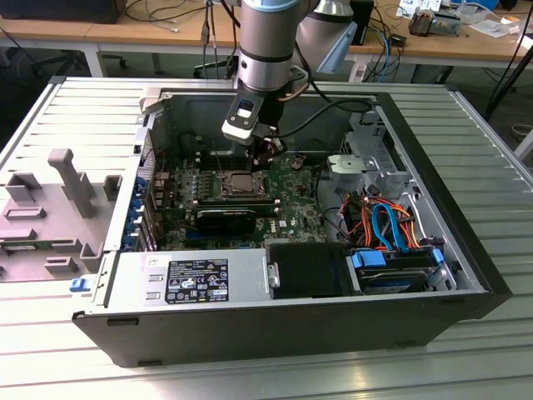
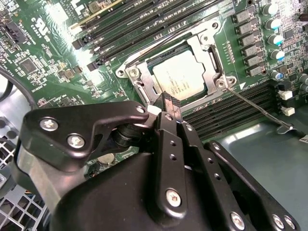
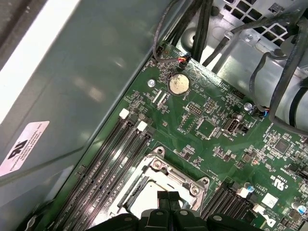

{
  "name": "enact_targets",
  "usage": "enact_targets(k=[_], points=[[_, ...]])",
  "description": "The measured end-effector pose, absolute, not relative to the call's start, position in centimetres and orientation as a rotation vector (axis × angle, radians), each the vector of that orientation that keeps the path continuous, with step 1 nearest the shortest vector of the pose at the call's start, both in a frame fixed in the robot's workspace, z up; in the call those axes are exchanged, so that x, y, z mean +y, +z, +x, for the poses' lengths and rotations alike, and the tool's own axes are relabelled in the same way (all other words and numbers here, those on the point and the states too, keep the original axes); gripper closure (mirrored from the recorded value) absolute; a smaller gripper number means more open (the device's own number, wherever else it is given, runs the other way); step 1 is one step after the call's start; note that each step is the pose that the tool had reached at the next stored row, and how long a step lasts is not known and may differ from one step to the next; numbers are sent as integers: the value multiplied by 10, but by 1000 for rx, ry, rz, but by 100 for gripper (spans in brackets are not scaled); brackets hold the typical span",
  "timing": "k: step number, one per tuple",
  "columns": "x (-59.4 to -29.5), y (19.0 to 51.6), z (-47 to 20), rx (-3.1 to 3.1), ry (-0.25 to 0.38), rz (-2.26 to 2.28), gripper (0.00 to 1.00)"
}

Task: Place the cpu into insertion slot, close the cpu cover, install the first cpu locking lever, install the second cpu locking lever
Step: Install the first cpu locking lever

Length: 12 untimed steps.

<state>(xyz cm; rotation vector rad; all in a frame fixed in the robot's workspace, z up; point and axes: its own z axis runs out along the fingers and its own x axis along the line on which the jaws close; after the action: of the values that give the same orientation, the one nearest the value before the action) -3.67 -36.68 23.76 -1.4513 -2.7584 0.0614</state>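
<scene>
Dull square cpu (image 2: 185, 77), seemingly seated.

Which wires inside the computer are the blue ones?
The flat wires on the exterior view's right, curving down toward the front corner of the case. The orange wires lie right beside them, and the black wire runs from the arm.

I'm driving the arm (image 1: 266, 42) in what looks like a robotics lab or electronics workshop: an opened computer case (image 1: 275, 333) lies on a ribbed metal table (image 1: 483, 358), grey moulded fixtures (image 1: 71, 179) sit beside it, and behind I see long wooden workbenches (image 1: 125, 33) strewn with loose cables (image 1: 166, 12) and small bits of gear
</scene>
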Motion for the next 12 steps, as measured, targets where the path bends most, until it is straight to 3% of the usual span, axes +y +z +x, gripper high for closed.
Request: enact_targets(k=[12], points=[[-367, 238, -37, -2773, 60, -1423, 89]])
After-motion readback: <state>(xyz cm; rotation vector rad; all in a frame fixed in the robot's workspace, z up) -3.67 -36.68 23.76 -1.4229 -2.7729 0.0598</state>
